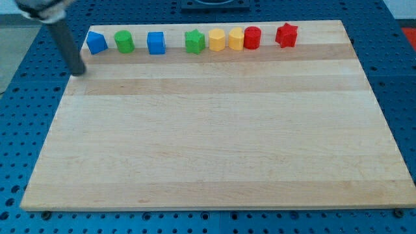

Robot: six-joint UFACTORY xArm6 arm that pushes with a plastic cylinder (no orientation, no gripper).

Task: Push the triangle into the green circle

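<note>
A blue triangle block (96, 43) sits at the top left of the wooden board (214, 130). A green circle block (124, 41) stands just to its right, a small gap between them. My tip (79, 71) rests at the board's left edge, below and to the left of the blue triangle, not touching it. The dark rod rises from the tip toward the view's top left.
Further right along the top edge stand a blue cube (156, 43), a green star (194, 41), a yellow hexagon (216, 39), a yellow block (236, 39), a red cylinder (252, 38) and a red star (286, 34). Blue perforated table surrounds the board.
</note>
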